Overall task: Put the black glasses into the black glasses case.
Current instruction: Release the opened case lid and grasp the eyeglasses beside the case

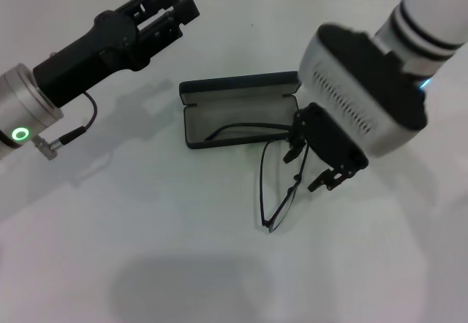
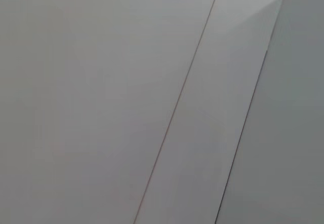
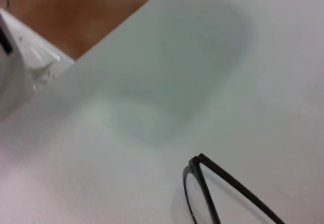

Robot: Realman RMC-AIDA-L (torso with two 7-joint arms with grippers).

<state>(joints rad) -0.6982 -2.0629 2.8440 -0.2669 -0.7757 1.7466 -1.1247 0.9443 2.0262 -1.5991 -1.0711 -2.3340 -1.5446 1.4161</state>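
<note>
The black glasses case [image 1: 238, 88] lies open at the table's middle, grey lining up. The black glasses [image 1: 262, 191] are tilted in front of it. One temple arm reaches into the case, and the far end of the frame is low, near the table. My right gripper [image 1: 311, 169] is at the case's right front corner, part open by the glasses' upper end. The right wrist view shows one corner of the frame [image 3: 199, 160] over the white table. My left gripper [image 1: 175, 5] is raised at the back left, open and empty, away from the case.
The white table [image 1: 146, 250] spreads around the case. The left wrist view shows only pale flat panels with seams [image 2: 177, 107]. In the right wrist view, brown floor [image 3: 86, 11] and a white robot part [image 3: 20, 67] lie past the table's edge.
</note>
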